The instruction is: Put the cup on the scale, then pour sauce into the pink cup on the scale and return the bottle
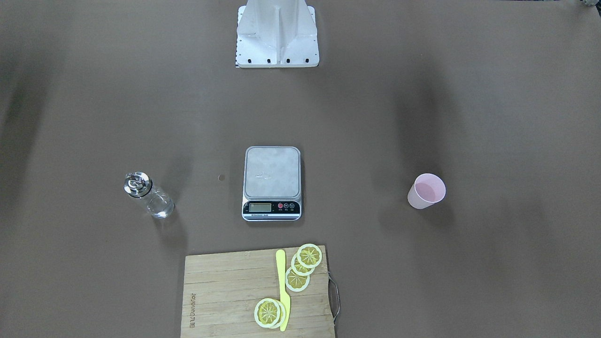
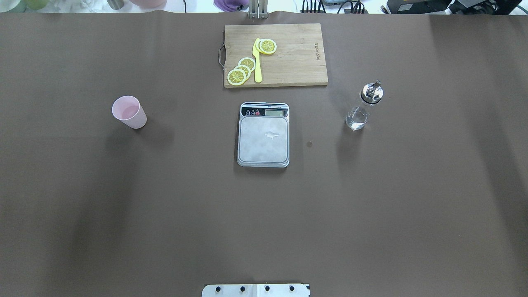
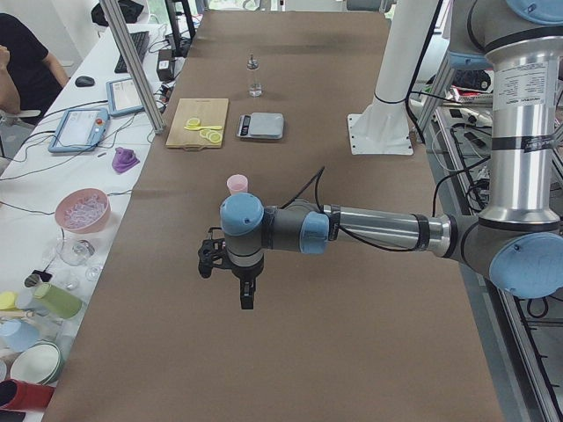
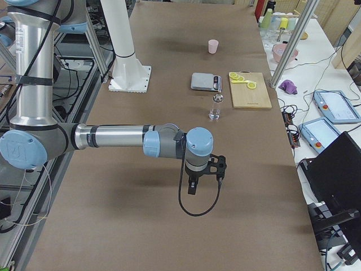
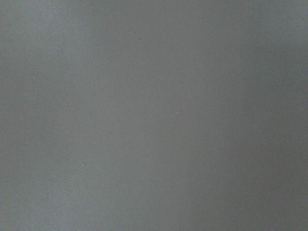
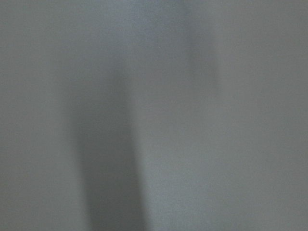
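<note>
The pale pink cup (image 2: 129, 112) stands upright on the table, left of the scale (image 2: 263, 138), whose steel platform is bare. The clear bottle (image 2: 363, 108) with its metal spout cap stands upright right of the scale. In the front-facing view the cup (image 1: 426, 191) is right of the scale (image 1: 272, 178) and the bottle (image 1: 149, 196) is left of it. My left gripper (image 3: 247, 294) shows only in the exterior left view, hanging above the table near the cup (image 3: 237, 184). My right gripper (image 4: 192, 186) shows only in the exterior right view, short of the bottle (image 4: 215, 107). I cannot tell whether either is open or shut.
A wooden cutting board (image 2: 288, 62) lies beyond the scale with lemon slices (image 2: 241, 71) and a yellow knife (image 2: 257, 62) on it. The robot's base plate (image 2: 255, 290) sits at the near table edge. Both wrist views show only table surface.
</note>
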`<state>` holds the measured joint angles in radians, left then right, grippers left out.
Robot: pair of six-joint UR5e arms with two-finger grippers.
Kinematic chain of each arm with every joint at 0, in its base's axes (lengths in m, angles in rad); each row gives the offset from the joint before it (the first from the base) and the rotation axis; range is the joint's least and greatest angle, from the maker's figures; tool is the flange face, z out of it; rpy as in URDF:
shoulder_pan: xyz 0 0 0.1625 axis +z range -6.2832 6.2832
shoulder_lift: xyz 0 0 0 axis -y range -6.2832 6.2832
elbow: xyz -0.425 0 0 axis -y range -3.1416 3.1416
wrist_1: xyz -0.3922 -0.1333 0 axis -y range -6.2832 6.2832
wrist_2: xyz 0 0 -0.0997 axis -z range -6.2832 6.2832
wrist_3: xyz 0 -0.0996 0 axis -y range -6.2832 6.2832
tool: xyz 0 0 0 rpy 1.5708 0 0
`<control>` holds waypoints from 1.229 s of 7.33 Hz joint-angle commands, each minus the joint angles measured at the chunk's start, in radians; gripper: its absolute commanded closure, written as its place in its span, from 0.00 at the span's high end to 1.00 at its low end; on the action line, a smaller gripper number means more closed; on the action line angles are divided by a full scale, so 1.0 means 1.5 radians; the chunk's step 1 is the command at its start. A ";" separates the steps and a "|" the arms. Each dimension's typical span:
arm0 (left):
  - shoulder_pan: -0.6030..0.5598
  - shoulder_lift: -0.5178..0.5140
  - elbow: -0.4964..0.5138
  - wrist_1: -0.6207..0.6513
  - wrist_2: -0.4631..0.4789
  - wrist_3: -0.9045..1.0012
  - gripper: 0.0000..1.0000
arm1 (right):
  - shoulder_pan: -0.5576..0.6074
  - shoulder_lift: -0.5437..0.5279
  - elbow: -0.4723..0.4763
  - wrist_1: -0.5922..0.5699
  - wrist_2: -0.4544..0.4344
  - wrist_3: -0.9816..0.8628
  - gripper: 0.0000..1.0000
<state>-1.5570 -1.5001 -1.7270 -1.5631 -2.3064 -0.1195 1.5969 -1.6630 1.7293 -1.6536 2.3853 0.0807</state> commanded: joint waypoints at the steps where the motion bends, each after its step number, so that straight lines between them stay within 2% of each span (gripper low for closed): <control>1: 0.001 0.000 0.002 -0.001 0.001 0.000 0.98 | 0.000 0.002 0.001 0.000 0.000 0.000 1.00; 9: 0.004 -0.011 0.001 -0.010 0.001 -0.001 0.98 | 0.000 0.004 0.005 0.000 0.019 0.006 1.00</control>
<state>-1.5517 -1.5157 -1.7321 -1.5762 -2.3060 -0.1233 1.5969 -1.6577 1.7370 -1.6536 2.4124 0.0877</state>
